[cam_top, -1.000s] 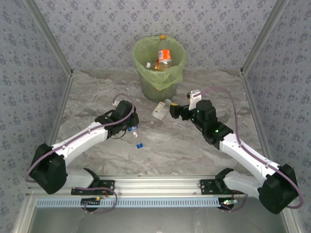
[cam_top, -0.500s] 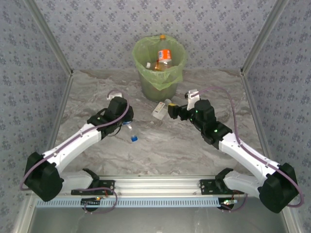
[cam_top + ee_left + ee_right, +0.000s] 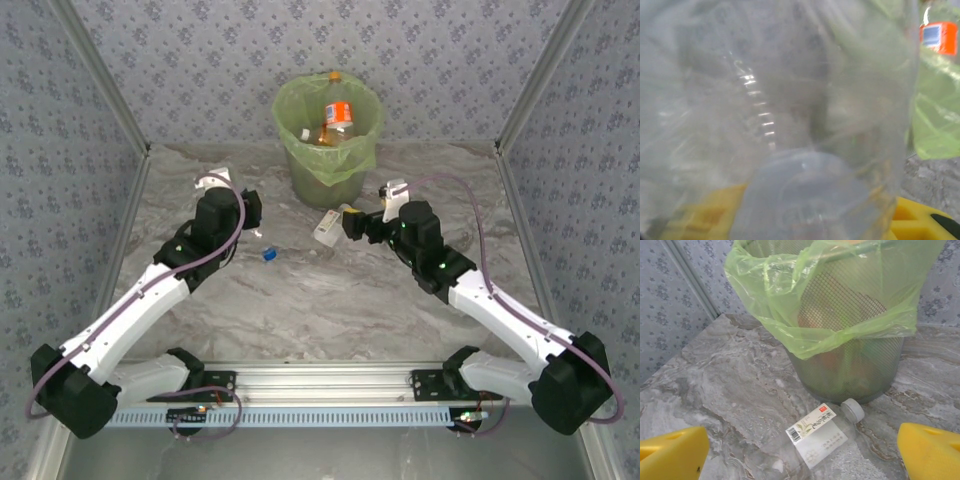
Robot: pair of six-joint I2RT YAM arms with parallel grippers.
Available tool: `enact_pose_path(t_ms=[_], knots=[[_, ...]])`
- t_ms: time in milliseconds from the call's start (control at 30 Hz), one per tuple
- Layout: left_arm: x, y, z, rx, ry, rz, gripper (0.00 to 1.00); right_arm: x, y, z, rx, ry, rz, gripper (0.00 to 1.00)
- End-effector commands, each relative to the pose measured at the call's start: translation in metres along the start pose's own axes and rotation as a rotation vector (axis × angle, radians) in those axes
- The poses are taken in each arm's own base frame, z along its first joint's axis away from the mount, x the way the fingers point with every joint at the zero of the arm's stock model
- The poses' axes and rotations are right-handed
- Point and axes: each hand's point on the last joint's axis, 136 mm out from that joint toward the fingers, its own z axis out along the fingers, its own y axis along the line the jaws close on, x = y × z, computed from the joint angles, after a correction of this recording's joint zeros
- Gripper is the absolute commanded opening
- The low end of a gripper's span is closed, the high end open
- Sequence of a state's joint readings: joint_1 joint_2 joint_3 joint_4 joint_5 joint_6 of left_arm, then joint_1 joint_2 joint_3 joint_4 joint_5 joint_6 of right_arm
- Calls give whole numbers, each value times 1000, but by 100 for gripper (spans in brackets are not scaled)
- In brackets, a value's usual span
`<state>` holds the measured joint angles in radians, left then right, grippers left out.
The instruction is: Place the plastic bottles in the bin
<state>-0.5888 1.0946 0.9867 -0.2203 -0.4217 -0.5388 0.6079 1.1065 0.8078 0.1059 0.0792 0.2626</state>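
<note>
Our left pincer (image 3: 246,207) clenched a clear crumpled plastic bottle (image 3: 790,125); right pincer (image 3: 350,224) gaped; green-lined mesh bin (image 3: 325,172) held an orange-labelled bottle (image 3: 339,112).

The left tool (image 3: 251,210) has swung out to the left of the bin (image 3: 330,178) and risen, taking its clear bottle (image 3: 790,125) up from the desk (image 3: 330,300). The bottle's blue cap (image 3: 268,254) now hangs nearer the bin than before. The right tool (image 3: 349,222) has edged slightly closer to the bin, toward the white-labelled bottle (image 3: 330,224) at its foot.
</note>
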Motion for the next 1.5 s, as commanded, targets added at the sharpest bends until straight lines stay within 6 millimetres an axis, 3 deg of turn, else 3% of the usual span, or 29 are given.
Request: enact_pose_path(t_ms=[0,500,833,1100,1300,1467], knots=[[-42,-31,-6,127,-114,-47,44,-17,14,-2,-44,-22,19,99],[-116,-122,8,481,-236,-72,44,-22,10,-9,-9,-35,33,99],[-178,-174,7,635,-344,-55,44,-18,-1,-16,51,-12,29,99],[-201,-188,32,590,-436,26,43,-23,-9,-25,93,-32,45,99],[-199,-207,59,609,-374,64,41,-22,-12,-33,103,-30,44,99],[-213,-203,83,538,-396,82,40,-26,-4,-41,52,-52,35,99]])
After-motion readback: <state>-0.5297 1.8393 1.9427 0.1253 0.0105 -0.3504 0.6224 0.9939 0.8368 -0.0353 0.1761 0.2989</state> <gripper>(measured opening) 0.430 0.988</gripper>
